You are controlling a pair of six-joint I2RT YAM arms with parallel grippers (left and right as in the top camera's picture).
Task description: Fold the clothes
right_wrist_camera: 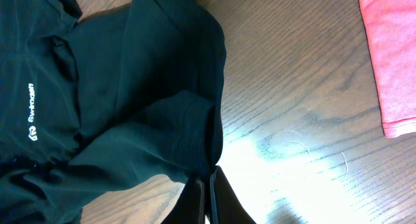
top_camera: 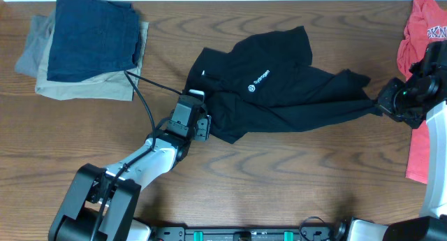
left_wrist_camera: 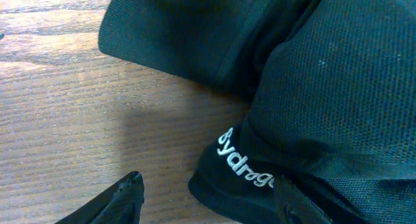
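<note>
The black shirt (top_camera: 279,94) lies crumpled in the middle of the wooden table (top_camera: 279,185), with its white chest logo facing up. My left gripper (top_camera: 200,123) is at the shirt's lower left edge. In the left wrist view it (left_wrist_camera: 211,193) is open, and a folded edge of the shirt (left_wrist_camera: 312,87) with white lettering lies between the fingers, against the right one. My right gripper (top_camera: 380,101) is at the shirt's stretched right end. In the right wrist view it (right_wrist_camera: 209,185) is shut on a pinch of the black fabric (right_wrist_camera: 130,107).
A stack of folded navy, tan and grey garments (top_camera: 87,45) sits at the back left. A red t-shirt (top_camera: 419,80) lies along the right edge, behind my right arm, and shows in the right wrist view (right_wrist_camera: 390,55). A black cable (top_camera: 143,98) runs from the left arm.
</note>
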